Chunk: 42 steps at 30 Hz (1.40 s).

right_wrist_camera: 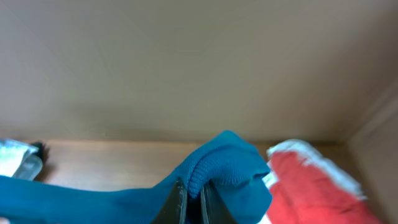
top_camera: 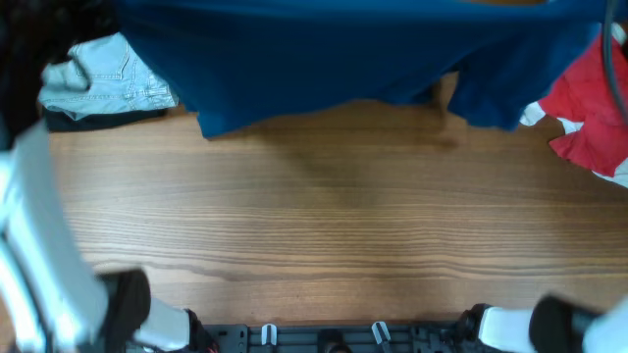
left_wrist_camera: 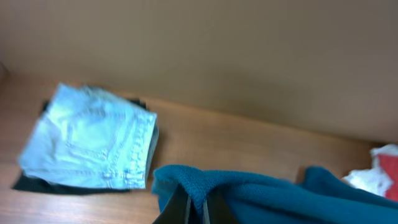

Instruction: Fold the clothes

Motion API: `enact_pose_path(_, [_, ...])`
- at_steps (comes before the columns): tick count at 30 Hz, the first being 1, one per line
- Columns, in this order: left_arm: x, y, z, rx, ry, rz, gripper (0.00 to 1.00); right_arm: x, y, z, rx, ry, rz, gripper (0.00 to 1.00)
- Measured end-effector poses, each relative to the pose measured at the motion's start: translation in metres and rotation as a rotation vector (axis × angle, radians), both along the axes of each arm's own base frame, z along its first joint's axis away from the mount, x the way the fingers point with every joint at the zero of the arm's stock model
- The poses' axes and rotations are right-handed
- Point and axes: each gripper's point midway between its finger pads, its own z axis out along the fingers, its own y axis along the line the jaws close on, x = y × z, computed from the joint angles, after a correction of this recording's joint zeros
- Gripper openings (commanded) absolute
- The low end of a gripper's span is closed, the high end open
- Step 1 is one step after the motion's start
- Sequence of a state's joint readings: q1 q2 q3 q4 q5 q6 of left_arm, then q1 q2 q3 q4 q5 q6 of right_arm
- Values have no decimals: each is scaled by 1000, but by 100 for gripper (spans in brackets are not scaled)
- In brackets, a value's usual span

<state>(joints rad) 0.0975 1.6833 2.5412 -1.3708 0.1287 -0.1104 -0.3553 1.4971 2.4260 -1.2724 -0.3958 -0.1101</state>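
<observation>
The dark blue shirt [top_camera: 343, 49] hangs stretched across the far side of the table in the overhead view, its lower edge loose above the wood. My left gripper [left_wrist_camera: 198, 208] is shut on a bunched edge of the shirt [left_wrist_camera: 261, 193]. My right gripper [right_wrist_camera: 194, 202] is shut on a ribbed edge of the shirt [right_wrist_camera: 224, 165]. Neither gripper's fingers show in the overhead view; parts of the arms appear along the left edge and at the bottom corners.
A folded light blue denim piece [top_camera: 103, 78] on dark cloth lies at the far left, also in the left wrist view [left_wrist_camera: 90, 146]. A red and white garment [top_camera: 589, 108] lies at the far right, also in the right wrist view [right_wrist_camera: 311, 180]. Bare wooden tabletop [top_camera: 324, 216] fills the middle.
</observation>
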Motion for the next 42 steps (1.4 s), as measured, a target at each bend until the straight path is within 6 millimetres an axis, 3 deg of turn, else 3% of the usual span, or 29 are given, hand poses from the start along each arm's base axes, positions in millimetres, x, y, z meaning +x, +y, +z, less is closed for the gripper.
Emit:
enact_pose_path(5, [-103,-9,73,38,-233,3,4,-99,24,55,-92,-203,-69,4])
enact_pose_path(9, [-165,-14,108,67,-384,3,4,-154,39,82,-142,-337,-104,4])
enact_pose_path(11, [-183,-16,120,73,-439,3,4,-164,41,91,-156,-381,-118,4])
enact_pose_path(14, [-183,-16,123,78,-453,3,4,-159,36,95,-152,-389,-135,4])
enact_pose_path(17, [-159,-13,115,73,-408,2,4,-134,26,90,-141,-353,-139,4])
enact_pose_path(19, [-133,-11,105,69,-362,1,4,-108,16,86,-129,-322,-138,4])
enact_pose_path(20, [-125,-10,103,68,-351,1,4,-85,8,82,-121,-298,-138,4])
enact_pose_path(21, [-95,-7,93,64,-311,0,4,-71,2,79,-117,-286,-136,4])
enact_pose_path(23, [-54,-4,83,61,-287,-2,4,-32,-12,72,-108,-264,-131,4])
enact_pose_path(28, [70,4,54,55,-300,-23,4,83,-49,56,-77,-296,-110,4])
enact_pose_path(29, [97,4,46,53,-317,-33,4,95,-52,54,-70,-305,-107,4])
enact_pose_path(30, [128,2,39,53,-351,-49,4,132,-61,36,-25,-296,-94,4])
enact_pose_path(33, [178,-3,24,49,-415,-80,4,172,-65,20,52,-319,-54,4])
enact_pose_path(35, [194,-6,18,40,-443,-95,4,184,-64,16,94,-334,-32,4])
enact_pose_path(37, [198,-8,22,35,-472,-107,4,185,-62,22,116,-360,-17,4])
enact_pose_path(42, [177,-8,59,43,-556,-108,4,162,-52,62,113,-444,1,4])
